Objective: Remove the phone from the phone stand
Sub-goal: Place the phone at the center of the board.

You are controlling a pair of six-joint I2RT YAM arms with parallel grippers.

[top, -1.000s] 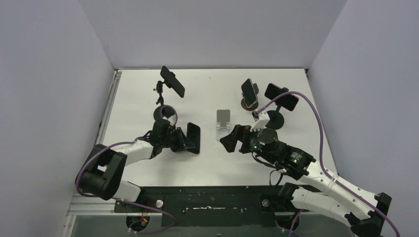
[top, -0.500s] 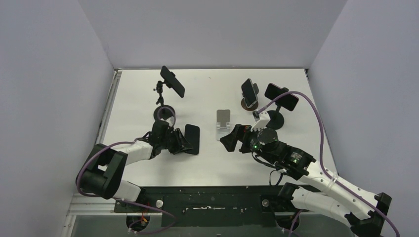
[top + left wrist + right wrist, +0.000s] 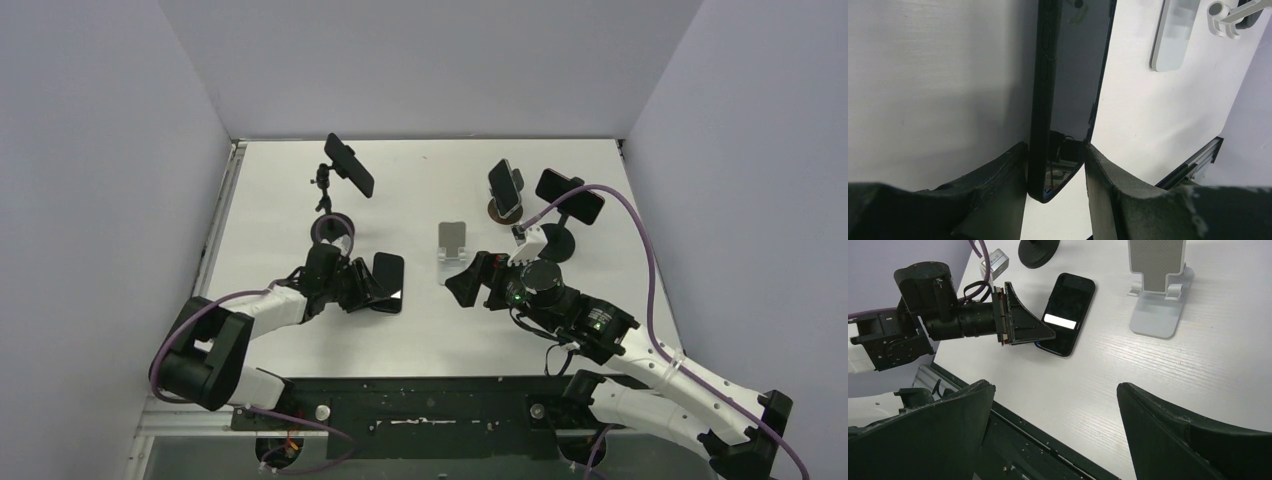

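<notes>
The black phone [image 3: 388,272] lies screen-up on the white table, left of the empty silver phone stand [image 3: 453,241]. My left gripper [image 3: 371,287] sits low at the phone's near end. In the left wrist view the phone [image 3: 1073,75] runs between the fingers of the left gripper [image 3: 1054,150]. The jaws have parted wider than the phone is thick, and only the left finger rests against its edge. The right wrist view shows the phone [image 3: 1065,312] still tilted beside the stand [image 3: 1158,285]. My right gripper [image 3: 468,283] hovers open and empty just in front of the stand.
Three other phones sit on stands at the back: one on a tripod mount [image 3: 349,165], one on a round base [image 3: 505,187], one on a black arm stand [image 3: 569,195]. A black round base [image 3: 1038,251] stands behind the lying phone. The table's dark front rail [image 3: 420,400] is near.
The left jaws have widened. The phone, held up on its edge a second ago, has tipped further down but is not yet flat on the table. The right arm has not moved.
</notes>
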